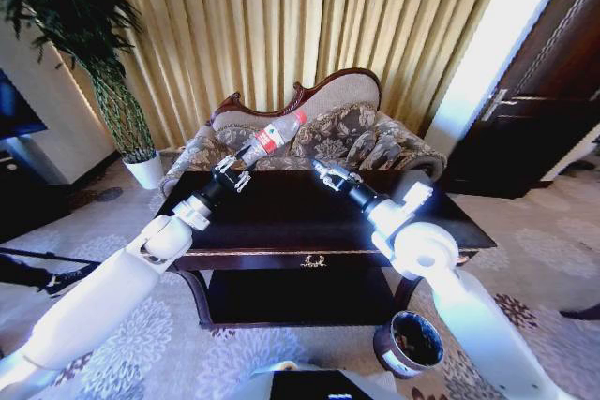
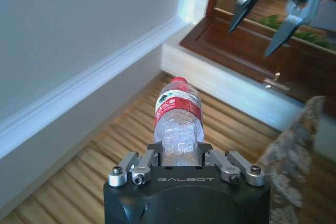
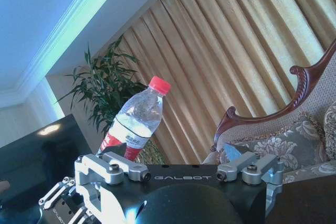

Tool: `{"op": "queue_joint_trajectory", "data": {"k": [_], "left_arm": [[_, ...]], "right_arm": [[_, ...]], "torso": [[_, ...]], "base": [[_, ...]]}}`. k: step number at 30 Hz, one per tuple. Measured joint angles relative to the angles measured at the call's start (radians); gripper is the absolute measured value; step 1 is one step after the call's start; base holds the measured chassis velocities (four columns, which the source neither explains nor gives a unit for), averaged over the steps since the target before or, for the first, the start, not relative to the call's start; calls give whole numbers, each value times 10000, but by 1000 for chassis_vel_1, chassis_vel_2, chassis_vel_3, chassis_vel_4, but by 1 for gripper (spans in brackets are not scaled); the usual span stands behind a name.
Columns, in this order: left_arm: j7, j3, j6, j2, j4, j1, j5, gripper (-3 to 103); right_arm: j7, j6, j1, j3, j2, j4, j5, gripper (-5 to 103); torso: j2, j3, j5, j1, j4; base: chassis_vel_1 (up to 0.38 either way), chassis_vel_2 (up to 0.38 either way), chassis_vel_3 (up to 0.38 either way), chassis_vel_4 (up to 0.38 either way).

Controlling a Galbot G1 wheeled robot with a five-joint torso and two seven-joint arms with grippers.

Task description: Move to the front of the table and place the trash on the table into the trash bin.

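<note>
Base is parked at the front of the desk [image 1: 281, 231]; approach step looks done. Step in hand, as I judge it: carrying the first piece of trash off the desk.

Left gripper [image 1: 232, 173] is raised above the far left part of the desk, its jaws pinching the plastic bottle [image 1: 272, 139] by the lower body. The bottle sits clear of the wood, tilted, red cap pointing up and away toward the sofa [image 1: 337, 133]. Right gripper [image 1: 330, 175] hovers over the far middle of the desk with its jaws spread, holding nothing.

The trash bin [image 1: 409, 344] stands on the carpet by the desk's near right corner, close to my right arm's base. So the next move, in my judgement, calls for handing the bottle over to the right gripper above the desk, its jaws closing on the bottle before the left jaws let go.

View differences:
- Head view gives the bin and the whole desk top; I make out no paper wads on it.
- Left wrist view shows the grip close up: bottle [image 2: 177, 121] seated between the jaws, label legible, and the right gripper [image 2: 275, 11] spread, farther off.
- Right wrist view shows the bottle [image 3: 137, 121] side-on against the curtain [image 3: 231, 51].
</note>
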Motion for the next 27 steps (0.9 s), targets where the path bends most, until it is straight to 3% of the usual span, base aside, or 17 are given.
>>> {"op": "queue_joint_trajectory", "data": {"k": [8, 20, 27], "left_arm": [[27, 1239, 288, 455, -433, -1087, -348, 34], [198, 1953, 304, 453, -441, -1547, -383, 34], [242, 3068, 244, 505, -493, -2534, -416, 34]], "right_arm": [[-153, -210, 463, -163, 88, -420, -412, 100], [-151, -216, 551, -15, 95, -344, -334, 100], [-134, -217, 730, -63, 76, -350, -259, 100]], "torso": [[-1, 0, 3, 2, 0], [0, 0, 2, 1, 2], [0, 0, 4, 2, 0]], "base": [[0, 0, 0, 0], [0, 0, 0, 0], [0, 0, 0, 0]]}}
